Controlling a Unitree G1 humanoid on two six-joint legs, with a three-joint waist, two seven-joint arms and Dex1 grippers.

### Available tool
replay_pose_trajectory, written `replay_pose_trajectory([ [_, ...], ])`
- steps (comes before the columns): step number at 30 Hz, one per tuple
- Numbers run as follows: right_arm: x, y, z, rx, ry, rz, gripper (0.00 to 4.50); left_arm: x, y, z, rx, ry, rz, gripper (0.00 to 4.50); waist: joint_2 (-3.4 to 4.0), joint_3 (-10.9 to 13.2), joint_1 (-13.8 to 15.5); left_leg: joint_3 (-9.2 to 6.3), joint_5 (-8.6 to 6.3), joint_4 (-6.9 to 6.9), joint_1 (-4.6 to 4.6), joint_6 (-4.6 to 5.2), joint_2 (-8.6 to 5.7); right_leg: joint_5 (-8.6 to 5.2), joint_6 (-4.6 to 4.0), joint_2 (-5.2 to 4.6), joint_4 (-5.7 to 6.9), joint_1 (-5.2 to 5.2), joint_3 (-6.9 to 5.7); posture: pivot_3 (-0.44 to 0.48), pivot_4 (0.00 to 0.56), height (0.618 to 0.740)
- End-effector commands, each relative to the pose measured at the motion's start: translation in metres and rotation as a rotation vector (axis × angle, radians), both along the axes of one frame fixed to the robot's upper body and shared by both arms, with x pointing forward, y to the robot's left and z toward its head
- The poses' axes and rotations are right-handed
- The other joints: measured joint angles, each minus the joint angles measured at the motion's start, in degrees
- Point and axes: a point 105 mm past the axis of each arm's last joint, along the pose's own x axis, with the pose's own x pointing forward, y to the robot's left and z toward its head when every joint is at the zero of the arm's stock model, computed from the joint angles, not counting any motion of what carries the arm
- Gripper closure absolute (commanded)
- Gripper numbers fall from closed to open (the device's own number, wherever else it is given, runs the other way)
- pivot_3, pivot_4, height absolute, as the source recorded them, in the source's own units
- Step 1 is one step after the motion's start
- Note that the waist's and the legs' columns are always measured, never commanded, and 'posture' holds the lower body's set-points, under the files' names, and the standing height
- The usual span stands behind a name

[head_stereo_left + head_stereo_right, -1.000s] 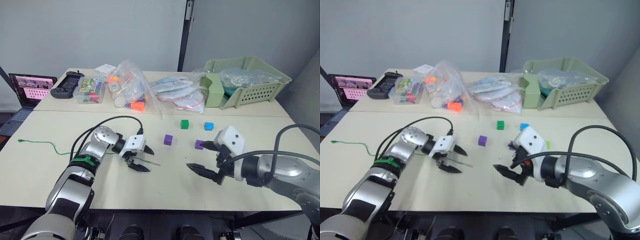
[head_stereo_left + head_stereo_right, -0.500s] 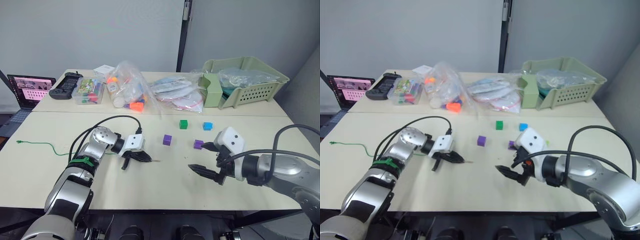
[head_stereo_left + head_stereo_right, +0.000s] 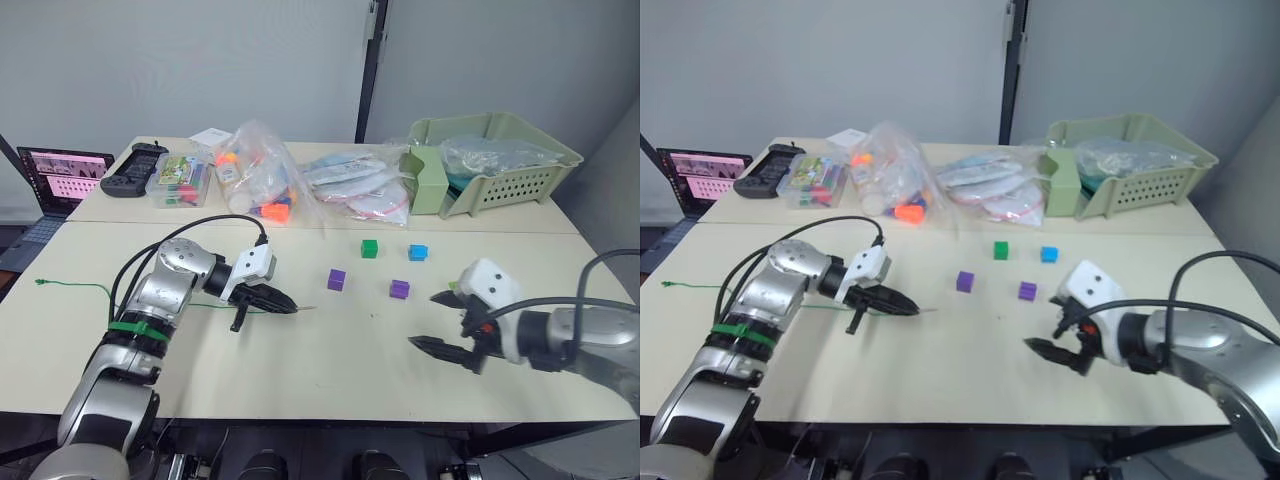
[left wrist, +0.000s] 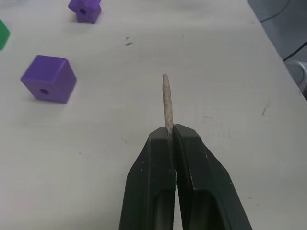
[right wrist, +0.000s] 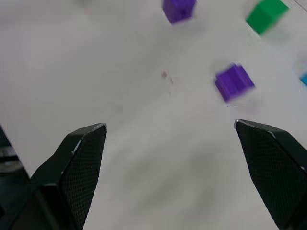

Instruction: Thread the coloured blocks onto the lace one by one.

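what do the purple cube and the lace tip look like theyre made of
Purple cube: probably moulded plastic, judging by its even colour, smooth matte faces, crisp edges and neat round hole. Lace tip, pinched in the left gripper: a stiff greyish-tan point with a rough, speckled surface, maybe wood or hardened cord; hard to say.

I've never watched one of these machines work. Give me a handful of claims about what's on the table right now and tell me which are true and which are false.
1. The left pincer is shut on the lace, whose stiff tip sticks out past it. True.
2. A purple block is already threaded on the lace. False: it lies loose on the table, apart from the tip.
3. The right pincer is open and holds nothing. True.
4. The dark green block sits inside the basket. False: it lies on the table, next to the blue block.
5. The lace trails away over the table behind the left arm. True.
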Motion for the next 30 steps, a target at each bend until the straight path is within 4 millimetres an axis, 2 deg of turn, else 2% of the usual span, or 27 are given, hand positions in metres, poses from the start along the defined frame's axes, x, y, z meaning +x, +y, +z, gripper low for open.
replay_pose_trajectory([
  [1,0.006,-0.007,0.012,-0.022,-0.07,0.029,0.0,-0.005,-0.004,-0.006,0.043,-0.05,0.013,4.42,0.0,0.0,0.0,0.01,0.0,0.0,0.01,0.0,0.01,0.0,0.0,0.01,0.0,0.0,0.01,0.0,0.15,0.734],
  [3,0.008,-0.007,0.012,-0.024,-0.08,0.039,0.0,-0.008,-0.008,-0.017,0.062,-0.052,0.025,4.42,0.0,0.0,0.0,0.01,0.0,0.0,0.01,0.0,0.01,0.0,0.0,0.01,0.01,0.0,0.02,0.0,0.15,0.734],
  [8,0.012,0.0,0.012,0.003,-0.094,0.081,0.0,-0.012,-0.033,-0.037,-0.006,-0.041,0.077,4.42,-0.01,0.0,0.3,0.03,0.0,0.04,-0.01,0.0,0.0,0.0,0.0,0.0,0.0,0.0,0.03,0.0,0.15,0.734],
  [12,0.009,0.008,0.011,0.013,-0.079,0.115,0.0,-0.012,-0.039,-0.049,-0.006,-0.041,0.11,4.42,0.0,0.0,0.4,0.03,0.0,0.03,0.01,0.0,-0.02,0.0,0.0,-0.01,0.01,0.02,0.04,0.0,0.15,0.734],
  [15,0.006,0.013,0.012,0.024,-0.075,0.132,0.0,-0.01,-0.038,-0.049,-0.003,-0.05,0.113,4.42,0.0,0.0,0.4,0.03,0.0,0.04,0.04,0.0,-0.03,0.0,0.0,-0.01,0.01,0.06,0.04,0.0,0.15,0.734],
  [16,0.005,0.015,0.012,0.026,-0.076,0.133,0.0,-0.01,-0.038,-0.046,-0.008,-0.058,0.101,3.8,0.0,0.0,0.4,0.03,0.0,0.04,0.05,0.0,-0.02,0.0,0.0,-0.01,0.01,0.06,0.04,0.0,0.15,0.734],
  [21,0.003,0.018,0.012,0.031,-0.078,0.132,0.0,-0.011,-0.032,-0.037,-0.043,-0.084,0.062,2.09,0.0,0.0,0.3,0.03,0.0,0.03,0.03,0.0,-0.02,0.01,0.0,-0.01,0.01,0.03,0.05,0.0,0.15,0.734],
  [23,0.002,0.019,0.012,0.034,-0.077,0.13,0.0,-0.01,-0.028,-0.037,-0.068,-0.093,0.069,1.57,0.0,0.0,0.3,0.03,0.0,0.03,0.03,0.0,-0.01,0.01,0.0,-0.01,0.01,0.03,0.04,0.0,0.15,0.734],
  [27,0.0,0.021,0.012,0.043,-0.079,0.127,0.0,-0.009,-0.016,-0.047,-0.072,-0.118,0.071,1.57,0.0,0.0,0.2,0.04,0.0,0.03,0.03,0.0,-0.01,0.01,-0.01,-0.01,0.01,0.03,0.04,0.0,0.15,0.734],
  [30,-0.001,0.023,0.011,0.051,-0.076,0.128,0.0,-0.011,-0.017,-0.053,-0.078,-0.117,0.062,1.57,0.0,0.0,0.3,0.03,0.0,0.03,0.02,0.0,-0.01,0.01,-0.01,-0.01,0.01,0.03,0.04,0.0,0.15,0.734],
])
